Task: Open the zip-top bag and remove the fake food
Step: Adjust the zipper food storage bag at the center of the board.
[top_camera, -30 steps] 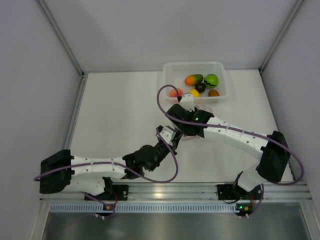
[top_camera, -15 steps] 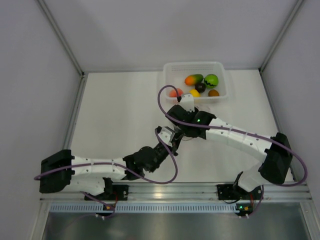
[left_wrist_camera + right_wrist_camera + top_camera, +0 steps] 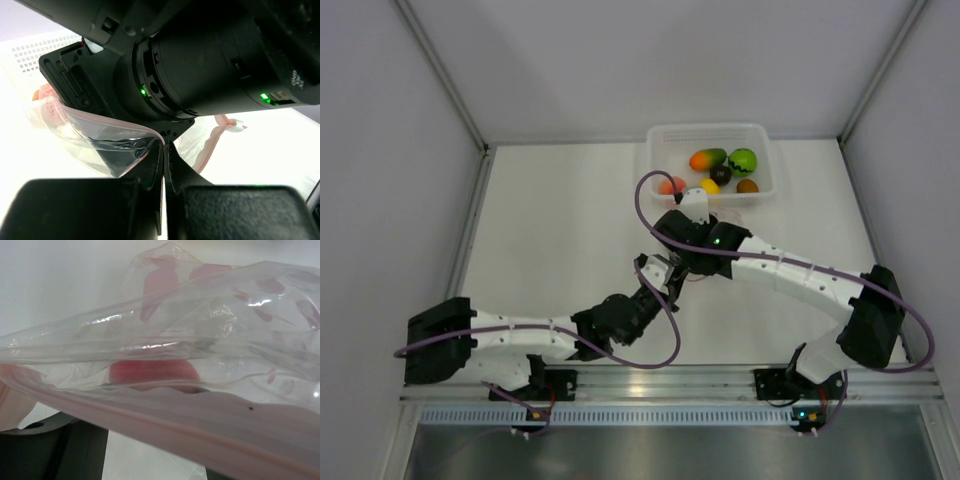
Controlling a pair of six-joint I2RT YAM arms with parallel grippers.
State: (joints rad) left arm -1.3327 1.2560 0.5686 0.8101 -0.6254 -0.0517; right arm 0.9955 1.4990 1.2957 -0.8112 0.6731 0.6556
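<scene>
- At the near left edge of the surface, we see the left arm stretch from its base towards the middle.
- The left jaws are pressed together, clamped on the rim of the zip-top bag. In the left wrist view the two dark fingers meet with a fold of clear plastic pinched between them.
- The bag sits in the middle of the surface, just on the near side of the tray. From above it is almost wholly hidden beneath the two wrists, and we cannot tell whether it rests on the surface or hangs lifted.
- One length of the pink zip strip runs into the pinch from the left. Another length curls loose to the right of it.
- In the right wrist view the crinkled plastic fills nearly everything, with the strip crossing the bottom. A pink-red rounded shape shows through the bag, but we cannot tell whether it lies inside or behind.
- The rest of the fake food lies in the tray:
  - a pink-orange fruit at the near left corner
  - a mango
  - a yellow fruit
  - a dark purple fruit
  - a green fruit with black marks
  - a brown fruit
- The right arm reaches in from the right, its wrist just beyond the left jaws and close to the tray.
- The bag lies across the right jaws, and we cannot tell whether they stand apart or grip it.
</scene>
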